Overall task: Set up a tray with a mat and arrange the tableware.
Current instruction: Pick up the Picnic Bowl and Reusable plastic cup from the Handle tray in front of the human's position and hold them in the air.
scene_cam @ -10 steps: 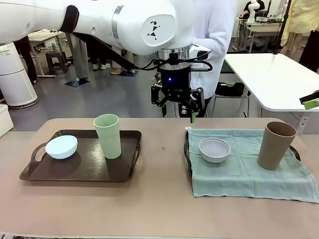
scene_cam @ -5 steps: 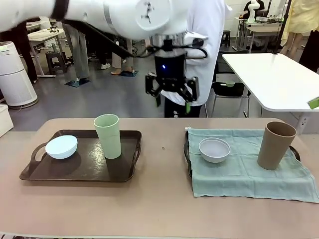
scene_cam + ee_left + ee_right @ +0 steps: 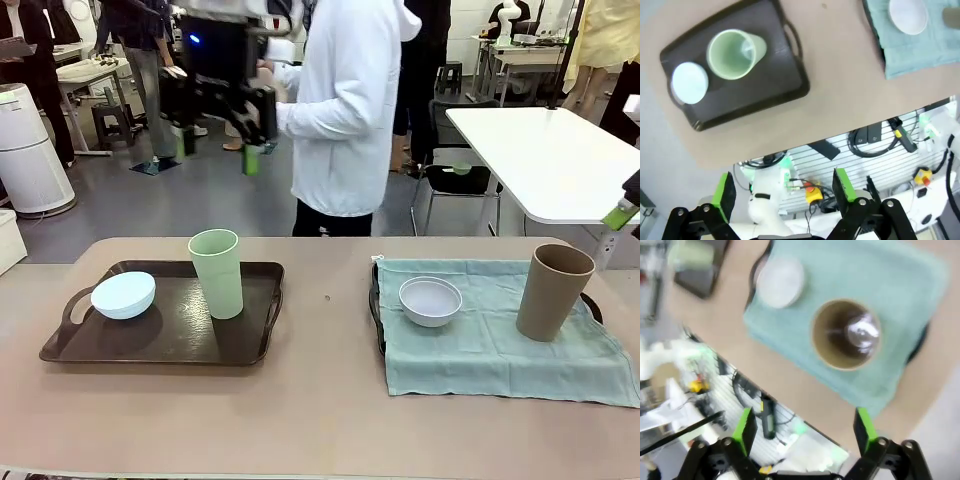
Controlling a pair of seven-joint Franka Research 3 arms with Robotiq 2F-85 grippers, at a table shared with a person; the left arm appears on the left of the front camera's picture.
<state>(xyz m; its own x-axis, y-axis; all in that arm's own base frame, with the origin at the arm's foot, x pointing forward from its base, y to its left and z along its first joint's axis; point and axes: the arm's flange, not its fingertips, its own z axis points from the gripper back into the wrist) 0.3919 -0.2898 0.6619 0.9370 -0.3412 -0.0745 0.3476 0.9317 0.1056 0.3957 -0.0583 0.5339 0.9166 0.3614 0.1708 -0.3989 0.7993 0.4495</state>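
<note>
Bench state, viewed remotely.

- Left gripper point(image 3: 218, 148): I see it high above the far left part of the beige table point(image 3: 320, 420), beside a person in a white top point(image 3: 350, 110) standing at the far side. Its green-padded fingers are spread wide with nothing between them. The left wrist view confirms this point(image 3: 783, 187).
- Right gripper point(image 3: 805, 425): the right wrist view is blurred, but I can make out the fingers spread apart and empty. It is well above the table, looking down into the brown tumbler.
- Dark brown plastic tray with handles point(image 3: 160, 345): on the left of the table. It carries the small pale blue round bowl point(image 3: 123, 294) at its left end and the tall pale green handleless tumbler point(image 3: 217, 272), which stands upright near its middle. The two are close but apart.
- Pale teal cloth mat point(image 3: 500, 345): on the right, draped over a second dark tray point(image 3: 374, 310) whose rim shows at the mat's left edge.
- On the mat: the small greyish white round bowl point(image 3: 430, 300) sits at the left, and the tall brown handleless tumbler point(image 3: 553, 290) stands upright at the right, well apart.
</note>
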